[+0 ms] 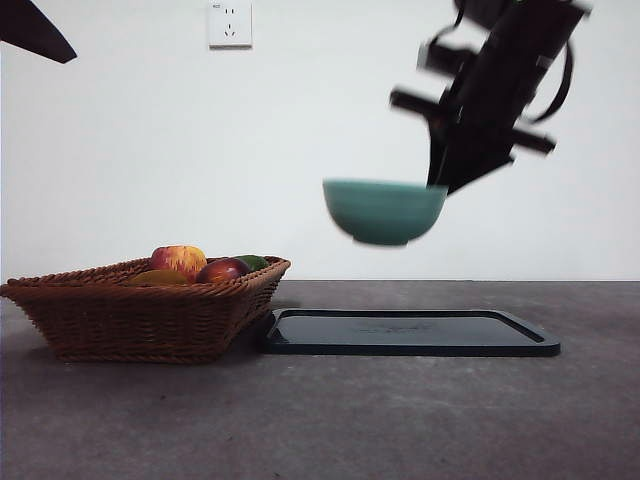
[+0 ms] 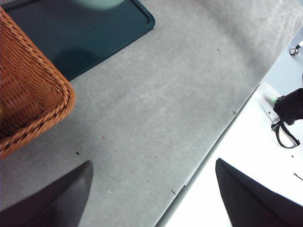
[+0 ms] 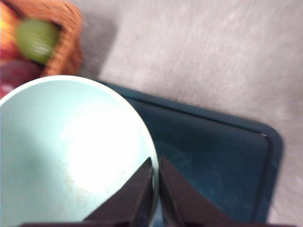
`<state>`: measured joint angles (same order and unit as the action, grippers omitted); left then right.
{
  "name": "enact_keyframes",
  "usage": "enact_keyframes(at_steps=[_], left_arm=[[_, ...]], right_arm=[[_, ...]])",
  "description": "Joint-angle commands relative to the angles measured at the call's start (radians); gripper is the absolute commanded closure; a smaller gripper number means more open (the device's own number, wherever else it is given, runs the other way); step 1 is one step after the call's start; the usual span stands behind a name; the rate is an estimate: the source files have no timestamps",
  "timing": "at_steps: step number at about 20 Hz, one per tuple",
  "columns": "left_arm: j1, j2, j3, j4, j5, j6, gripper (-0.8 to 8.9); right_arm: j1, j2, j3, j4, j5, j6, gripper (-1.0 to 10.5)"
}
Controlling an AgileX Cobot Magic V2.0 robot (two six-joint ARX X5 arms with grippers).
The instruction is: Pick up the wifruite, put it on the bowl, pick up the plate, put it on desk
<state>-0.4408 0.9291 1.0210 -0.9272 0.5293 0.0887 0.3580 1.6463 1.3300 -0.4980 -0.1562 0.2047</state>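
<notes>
- Desk [image 1: 400, 420]: nearest; wicker basket [image 1: 140, 315] at 9 o'clock, dark tray [image 1: 410, 333] beyond centre.
- Bowl [image 1: 385, 211]: hung upright, mouth up, above the tray; empty inside, seen only by the right wrist view.
- Right gripper [image 3: 156, 189]: jaws pinched on the bowl's rim.
- Left gripper [image 2: 151, 198]: jaws spread, holding nothing.
- Wifruite: not distinguishable among the basket's fruit.

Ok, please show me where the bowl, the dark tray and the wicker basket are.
bowl [image 1: 384, 212]: front view, middle of its outer wall.
dark tray [image 1: 410, 348]: front view, its near rim.
wicker basket [image 1: 140, 322]: front view, its woven front wall.
</notes>
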Motion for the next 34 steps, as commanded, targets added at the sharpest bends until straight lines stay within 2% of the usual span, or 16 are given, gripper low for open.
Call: enact_keyframes(at_steps=[1,7,11,14,23,25,34], left_arm=[[-0.005,0.005,0.008,0.006,0.006,0.012,4.15],[-0.005,0.005,0.008,0.006,0.006,0.011,4.15],[-0.005,0.005,0.008,0.006,0.006,0.011,4.15],[-0.005,0.005,0.008,0.006,0.006,0.011,4.15],[-0.005,0.005,0.008,0.006,0.006,0.008,4.15],[-0.005,0.005,0.008,0.005,0.006,0.008,4.15],[-0.005,0.005,0.008,0.005,0.006,0.008,4.15]], right_arm=[[0.007,-0.075,0.02,-0.072,-0.004,-0.032,9.4],[0.043,-0.302,0.013,-0.293,-0.011,-0.079,9.4],[0.093,-0.432,-0.106,-0.292,-0.011,-0.079,9.4],[0.141,-0.502,-0.261,-0.214,-0.007,-0.043,9.4],[0.286,-0.454,-0.573,0.065,0.011,0.059,9.4],[0.294,-0.414,-0.589,0.092,0.047,0.057,9.4],[0.295,-0.285,-0.59,0.164,0.075,0.057,9.4]])
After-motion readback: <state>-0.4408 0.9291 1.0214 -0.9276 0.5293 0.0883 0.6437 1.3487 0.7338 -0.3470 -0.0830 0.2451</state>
